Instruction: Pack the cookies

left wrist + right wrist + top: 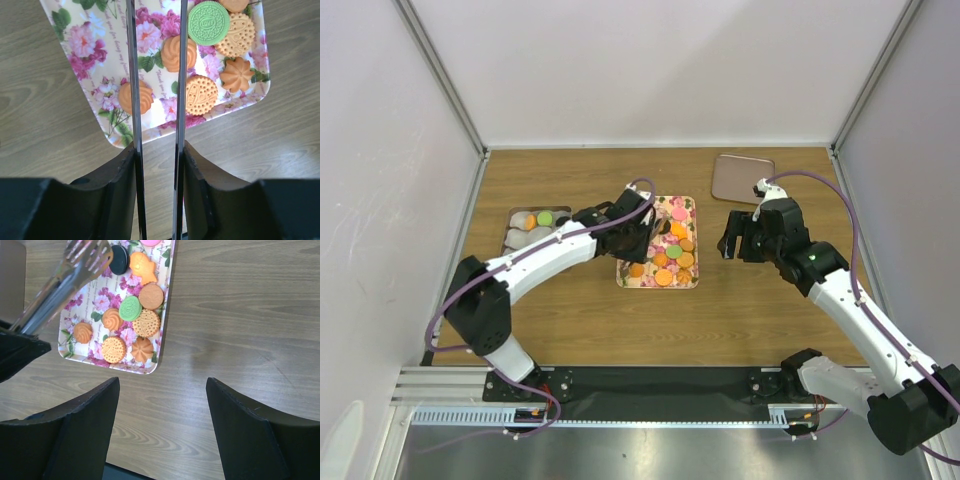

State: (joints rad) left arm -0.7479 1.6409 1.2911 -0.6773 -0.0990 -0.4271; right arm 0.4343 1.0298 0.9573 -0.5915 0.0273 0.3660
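Note:
Several cookies (pixel 670 262), orange, green, pink and black, lie on a floral tray (pixel 625 282) in the middle of the table. My left gripper (pixel 638 232) is over the tray's left half, shut on metal tongs (pixel 134 75). Their two blades run out from between my left gripper's fingers (pixel 157 150) over the tray (pixel 80 45), beside orange cookies (pixel 176 52). In the right wrist view the tongs (pixel 60 285) end near a black cookie (pixel 120 260), with nothing seen between the tips. My right gripper (pixel 740 240) hangs open over bare wood right of the tray, and nothing lies between its fingers (pixel 162 385).
A box (pixel 510 238) with white paper cups and a few cookies sits left of the tray. A flat brown lid (pixel 742 178) lies at the back right. White walls close in the table on three sides.

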